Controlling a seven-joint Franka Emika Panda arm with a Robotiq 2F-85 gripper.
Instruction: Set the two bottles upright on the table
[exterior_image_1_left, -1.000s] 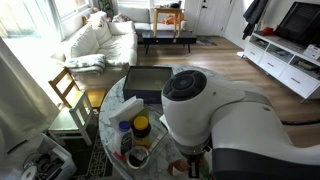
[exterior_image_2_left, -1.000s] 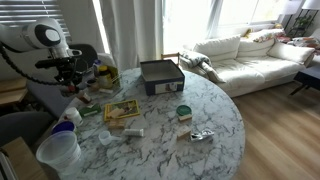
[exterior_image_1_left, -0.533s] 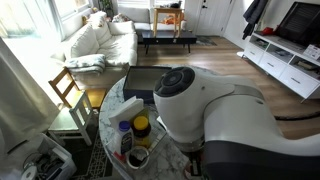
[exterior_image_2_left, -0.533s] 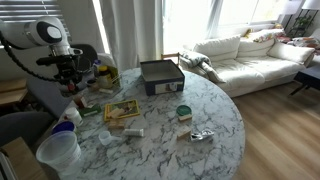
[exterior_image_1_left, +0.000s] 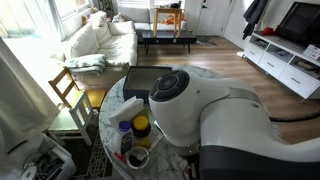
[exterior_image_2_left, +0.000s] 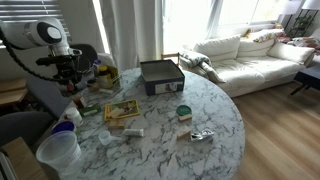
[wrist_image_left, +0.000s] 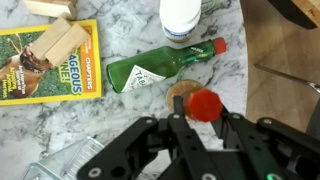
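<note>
With the pincer (wrist_image_left: 206, 122) pinched on the gripped bottle (wrist_image_left: 205, 103), red cap up, just beside the second bottle (wrist_image_left: 160, 70) lying flat on the desk (wrist_image_left: 100, 120), it seems best to keep the base seated squarely, then release gently.
</note>
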